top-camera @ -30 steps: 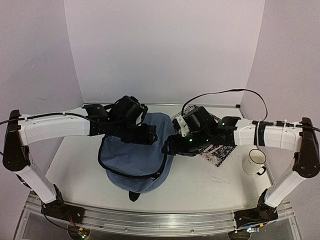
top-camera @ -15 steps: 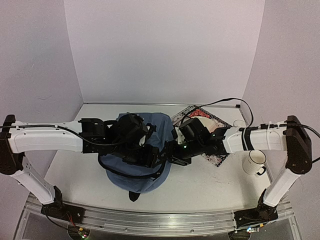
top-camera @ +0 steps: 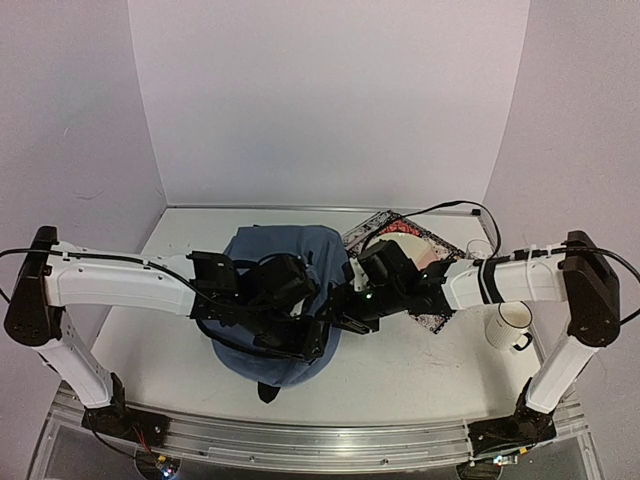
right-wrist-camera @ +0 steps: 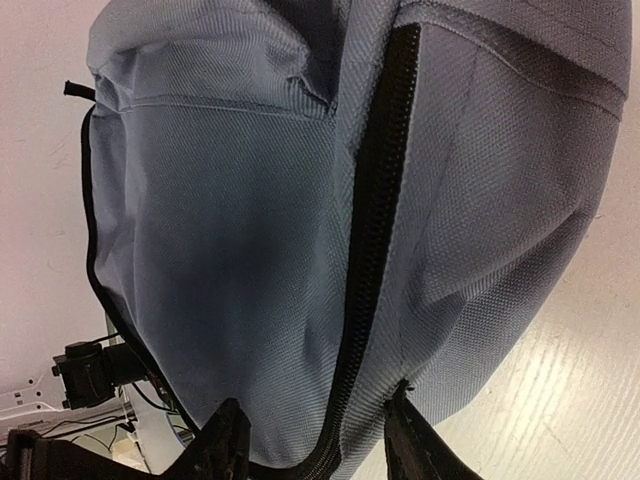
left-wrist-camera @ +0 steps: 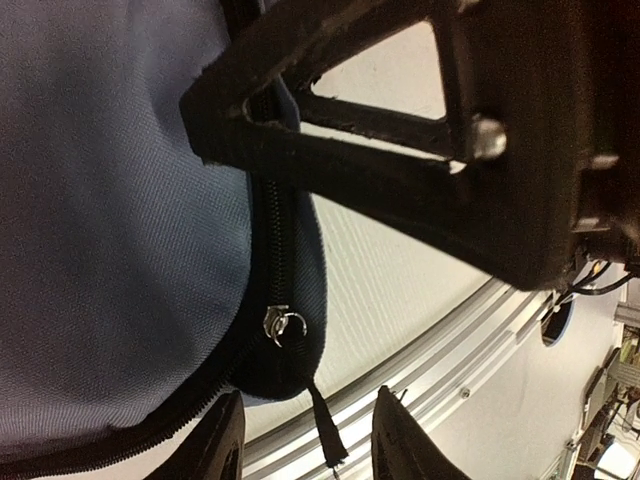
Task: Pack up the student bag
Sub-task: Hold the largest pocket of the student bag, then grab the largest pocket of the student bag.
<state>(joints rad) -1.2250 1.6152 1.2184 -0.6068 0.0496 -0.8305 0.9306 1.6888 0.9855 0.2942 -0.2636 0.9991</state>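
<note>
Student bag (top-camera: 270, 250) edge crowded by left hand (left-wrist-camera: 305, 440) and right hand (right-wrist-camera: 315, 445)

**A:** Where could a hand pass on the table (top-camera: 150, 325)?

**B:** In the left part of the top view, beside the student bag (top-camera: 265, 255), the surface is bare. It is bare also at the lower right, between the bag and the mug (top-camera: 512, 322).

**A:** And what stands in the way?

**B:** In the centre, the left gripper (top-camera: 312, 340) and the right gripper (top-camera: 336, 312) are very near each other over the bag's right edge, both with fingers apart. The left arm crosses the bag's middle. Right of centre, the right forearm lies over the book (top-camera: 392, 224), and the mug stands just beside it.
</note>
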